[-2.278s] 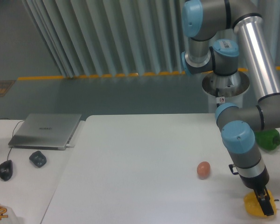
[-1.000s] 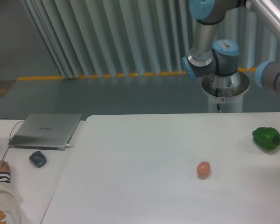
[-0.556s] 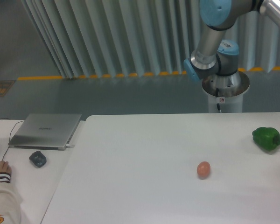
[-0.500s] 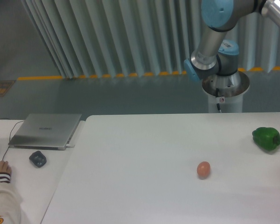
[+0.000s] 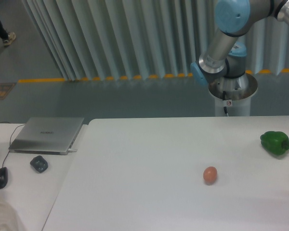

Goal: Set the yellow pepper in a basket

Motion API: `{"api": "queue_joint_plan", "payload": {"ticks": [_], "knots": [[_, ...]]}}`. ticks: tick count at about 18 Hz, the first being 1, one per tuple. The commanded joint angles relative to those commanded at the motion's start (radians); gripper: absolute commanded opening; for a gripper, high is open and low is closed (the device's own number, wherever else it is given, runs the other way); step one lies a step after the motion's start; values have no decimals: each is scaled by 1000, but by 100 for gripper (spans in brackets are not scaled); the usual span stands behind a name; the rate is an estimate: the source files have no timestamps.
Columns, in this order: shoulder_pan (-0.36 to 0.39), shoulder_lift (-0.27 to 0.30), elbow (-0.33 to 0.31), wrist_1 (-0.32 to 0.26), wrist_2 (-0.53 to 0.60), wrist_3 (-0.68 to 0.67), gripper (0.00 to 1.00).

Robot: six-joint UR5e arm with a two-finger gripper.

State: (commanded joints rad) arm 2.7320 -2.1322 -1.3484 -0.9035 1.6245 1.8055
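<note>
showing only the arm [image 5: 220, 42]; gripper and yellow pepper out of frame.

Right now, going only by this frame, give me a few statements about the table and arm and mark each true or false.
1. A brown egg lies on the white table. True.
2. The green bell pepper touches the egg. False: they lie well apart, the pepper toward the right edge.
3. The yellow pepper sits beside the egg. False: no yellow pepper is in view.
4. A closed laptop lies at the left. True.
5. The end effector hovers over the egg. False: it is out of frame.
</note>
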Motion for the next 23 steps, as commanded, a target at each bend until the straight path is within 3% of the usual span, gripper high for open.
{"api": "queue_joint_plan", "payload": {"ticks": [4, 9, 13, 16, 19, 20, 23], "knots": [[0, 5, -8, 0, -43, -49, 96], [0, 21, -15, -2, -75, -103, 99], [3, 124, -110, -14, -146, -97, 99], [-3, 195, -150, -102, -152, -97, 99], [-9, 235, -137, -280, -137, -167, 99], [-9, 239, -140, -307, -120, -181, 99], [-12, 258, -208, -301, -107, -178, 100]]}}
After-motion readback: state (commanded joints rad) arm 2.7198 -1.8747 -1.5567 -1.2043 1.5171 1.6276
